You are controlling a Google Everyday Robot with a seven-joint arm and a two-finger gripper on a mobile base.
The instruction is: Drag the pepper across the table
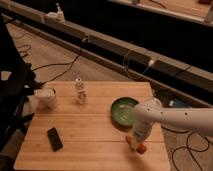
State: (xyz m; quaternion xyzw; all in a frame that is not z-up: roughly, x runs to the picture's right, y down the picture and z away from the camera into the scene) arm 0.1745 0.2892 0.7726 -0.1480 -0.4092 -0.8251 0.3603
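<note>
The pepper is a small red-orange piece lying on the light wooden table, near its front right corner. My gripper hangs from the white arm that reaches in from the right, and it stands right over the pepper's middle, hiding part of it. The pepper shows just beside and under the gripper tip.
A green bowl sits just behind the gripper. A black phone-like slab lies at the front left. A white cup stands at the left and a small white bottle at the back middle. Cables run on the floor.
</note>
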